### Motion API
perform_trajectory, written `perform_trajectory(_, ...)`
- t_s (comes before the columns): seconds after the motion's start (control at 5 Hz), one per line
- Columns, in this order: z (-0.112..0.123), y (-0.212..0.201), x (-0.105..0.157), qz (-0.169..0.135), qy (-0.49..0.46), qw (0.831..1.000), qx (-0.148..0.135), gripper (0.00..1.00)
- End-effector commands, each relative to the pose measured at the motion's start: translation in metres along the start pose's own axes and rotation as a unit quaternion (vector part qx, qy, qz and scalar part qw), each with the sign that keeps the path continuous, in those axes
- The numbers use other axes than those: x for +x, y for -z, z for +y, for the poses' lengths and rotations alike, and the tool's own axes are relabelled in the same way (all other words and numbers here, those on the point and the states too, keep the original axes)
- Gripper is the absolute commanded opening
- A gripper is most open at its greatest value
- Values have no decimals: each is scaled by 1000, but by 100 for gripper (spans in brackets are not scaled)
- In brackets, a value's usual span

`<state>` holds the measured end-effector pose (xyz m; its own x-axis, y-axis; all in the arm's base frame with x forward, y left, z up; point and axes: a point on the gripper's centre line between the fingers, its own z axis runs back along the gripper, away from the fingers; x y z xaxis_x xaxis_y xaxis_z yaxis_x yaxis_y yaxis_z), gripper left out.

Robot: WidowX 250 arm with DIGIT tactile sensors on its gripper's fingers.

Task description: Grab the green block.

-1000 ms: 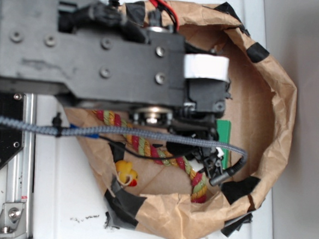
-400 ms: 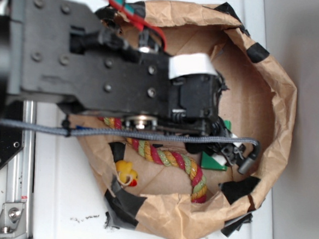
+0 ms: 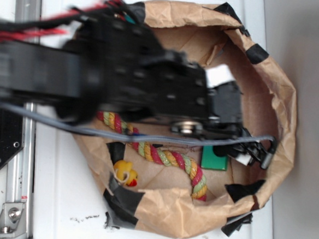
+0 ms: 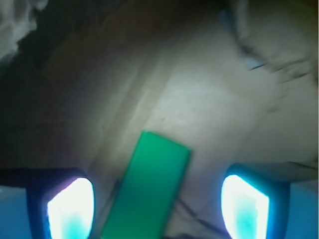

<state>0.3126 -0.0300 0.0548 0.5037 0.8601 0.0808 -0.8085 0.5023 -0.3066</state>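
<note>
Exterior – arm (image 3: 124, 79): black, blurred, reaching from the left across a brown paper bag (image 3: 281, 95) patched with black tape.
Exterior – gripper (image 3: 239, 153): deep in the bag near its right wall; how far it is open cannot be told here.
Exterior – block (image 3: 214, 159): green, lying on the bag floor just below the wrist, partly hidden.
Exterior – rope (image 3: 168, 155): multicoloured, curving across the floor left of the block.
Exterior – duck (image 3: 125, 173): yellow, lower left in the bag.
Wrist – gripper (image 4: 158, 206): wide open, both fingers lit bright, gripping nothing.
Wrist – block (image 4: 149, 186): flat on the paper between the fingers, tilted, closer to the left finger (image 4: 70, 206), touching neither.
</note>
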Motion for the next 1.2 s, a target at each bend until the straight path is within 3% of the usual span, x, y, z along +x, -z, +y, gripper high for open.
perform_trajectory(0.0, -23, 18, -8, 12, 38, 999, -20, 100)
perform_trajectory(0.4, -26, 24, -20, 30, 65, 997, 15, 100)
perform_trajectory(0.6, -24, 39, -22, 63, 82, 993, 52, 0)
perform_trajectory(1.0, -24, 23, -18, 71, 131, 984, 94, 0)
